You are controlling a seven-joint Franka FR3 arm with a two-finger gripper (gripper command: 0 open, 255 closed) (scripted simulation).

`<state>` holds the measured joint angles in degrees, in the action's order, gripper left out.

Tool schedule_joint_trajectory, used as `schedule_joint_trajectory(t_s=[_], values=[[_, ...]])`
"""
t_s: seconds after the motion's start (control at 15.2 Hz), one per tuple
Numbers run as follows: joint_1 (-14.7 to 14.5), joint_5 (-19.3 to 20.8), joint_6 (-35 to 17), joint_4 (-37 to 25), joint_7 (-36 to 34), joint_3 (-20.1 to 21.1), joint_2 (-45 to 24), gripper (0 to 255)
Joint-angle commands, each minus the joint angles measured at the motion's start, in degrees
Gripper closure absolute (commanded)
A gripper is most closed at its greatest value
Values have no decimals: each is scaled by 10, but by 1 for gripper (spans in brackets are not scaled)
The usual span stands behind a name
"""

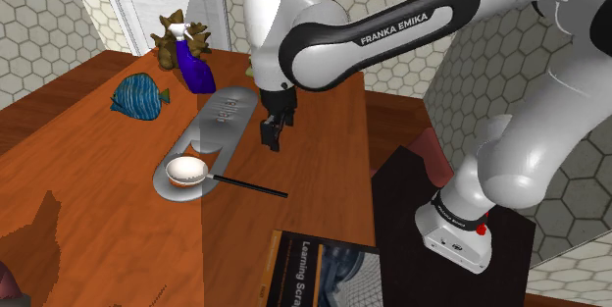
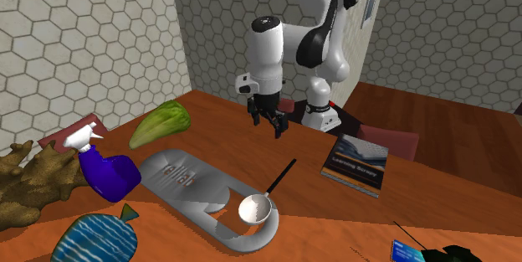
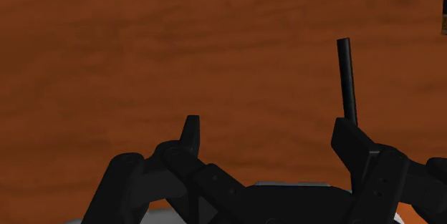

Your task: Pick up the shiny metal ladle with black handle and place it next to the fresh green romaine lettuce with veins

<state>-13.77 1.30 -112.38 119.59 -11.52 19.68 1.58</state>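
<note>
The wooden table (image 1: 118,217) lies under the hand. The white arm (image 1: 324,40) bears "FRANKA EMIKA" above the gripper (image 2: 269,124), which hangs over bare wood, its fingers (image 3: 190,131) apart with nothing between them. The grey tray (image 2: 180,177) beside the hand has raised lettering that cannot be read. The book (image 2: 358,161) on the hand's other side reads "Learning". The lettuce (image 2: 159,124) lies off to the tray's side of the hand. The ladle (image 2: 255,210) rests with its bowl on the tray's end and its black handle reaching toward the hand, passing by one fingertip.
</note>
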Motion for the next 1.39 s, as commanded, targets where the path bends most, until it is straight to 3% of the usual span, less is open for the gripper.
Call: schedule_joint_trajectory(t_s=[0.0, 0.66, 1.32], values=[[-10, 19, -8, -32, -13, 11, -39, 0], [-91, 125, -14, -207, -71, 39, -232, 0], [-91, 137, -64, -175, -79, 32, -252, 0]])
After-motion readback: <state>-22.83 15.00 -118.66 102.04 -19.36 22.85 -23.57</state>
